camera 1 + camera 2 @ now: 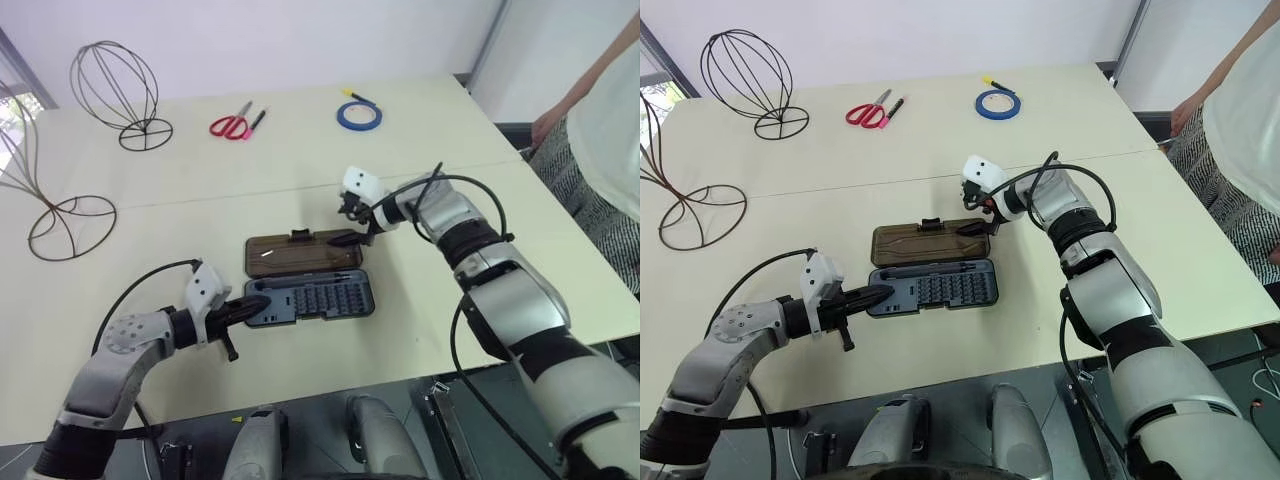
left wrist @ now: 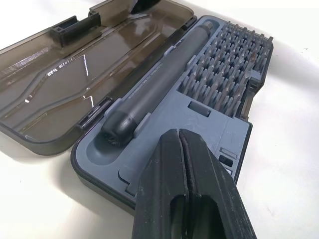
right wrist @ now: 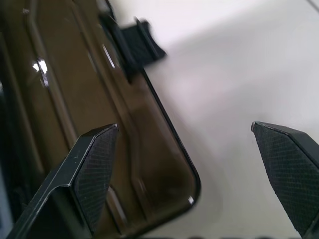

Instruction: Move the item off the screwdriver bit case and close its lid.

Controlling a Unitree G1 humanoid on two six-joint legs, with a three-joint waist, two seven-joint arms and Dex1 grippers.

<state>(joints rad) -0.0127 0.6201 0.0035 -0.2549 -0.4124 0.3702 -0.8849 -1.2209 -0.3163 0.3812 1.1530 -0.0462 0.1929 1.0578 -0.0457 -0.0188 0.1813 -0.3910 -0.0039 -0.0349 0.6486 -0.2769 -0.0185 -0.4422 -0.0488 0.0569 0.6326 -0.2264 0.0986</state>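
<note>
We note the item standing on the table far to the left of both grippers, well apart from the screwdriver bit case, which lies open. Its lid is flat just beyond it, under the right gripper, fingers spread wide over the lid's corner. The left gripper, fingers pressed together, sits over the case's near-left end.

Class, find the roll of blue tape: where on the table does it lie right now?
In the left eye view the blue tape lies flat on the table's far side, toward the robot's right, beside the yellow-and-black pen-like tool and beyond the open case.
</note>
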